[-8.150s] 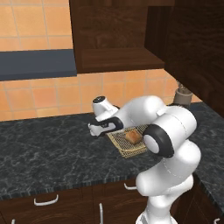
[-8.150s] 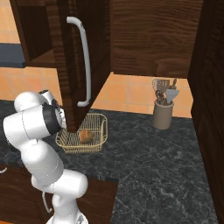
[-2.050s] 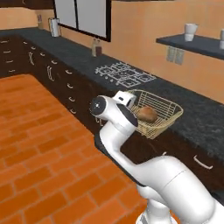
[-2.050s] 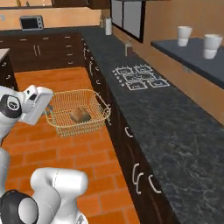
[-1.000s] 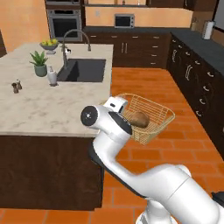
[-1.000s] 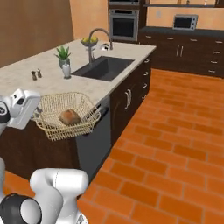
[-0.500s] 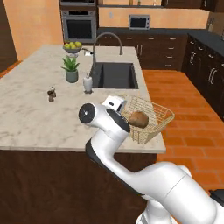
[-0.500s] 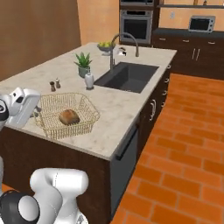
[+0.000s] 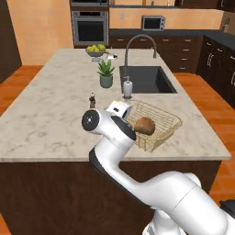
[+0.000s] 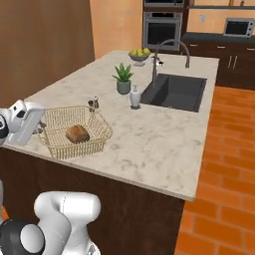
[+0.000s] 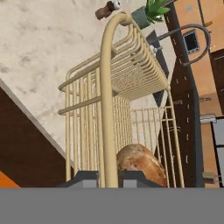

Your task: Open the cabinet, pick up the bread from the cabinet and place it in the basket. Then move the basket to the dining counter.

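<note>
In the left base view we see the white arm's gripper (image 9: pixel 125 111) at the near left rim of the shallow golden-yellow wire-mesh basket (image 9: pixel 158 120), its housing hiding the fingers. The right base view shows the other side: the gripper (image 10: pixel 36 125) meets the basket (image 10: pixel 92 123) at its left rim, and the basket's whole outline is plain, near the front left corner of the dining counter with the beige marbled stone top (image 10: pixel 154 137). The hand view gives what neither base view does: the two dark fingertips clasping between them the rim wire of the basket (image 11: pixel 109 87), which runs up the middle of that picture.

The small round golden-brown bread roll (image 9: pixel 144 125) lies inside the basket, on its mesh floor; it shows in the right base view (image 10: pixel 77 133) and close up in the hand view (image 11: pixel 140 162), crusty and slightly mottled. Whether the basket rests on the stone or hangs just above it, we cannot tell.

Further along the counter (image 9: pixel 50 114) stand a small dark shaker (image 9: pixel 92 100), a potted green plant (image 9: pixel 106 73), a white soap dispenser (image 9: pixel 127 87), a dark sink (image 9: pixel 147 79) with an arched faucet (image 9: pixel 137 43), and a bowl of yellow fruit (image 9: pixel 95 49). Behind are a built-in oven (image 9: pixel 91 26), a microwave (image 9: pixel 153 22), dark cabinets and an orange brick floor (image 10: pixel 224 164).
</note>
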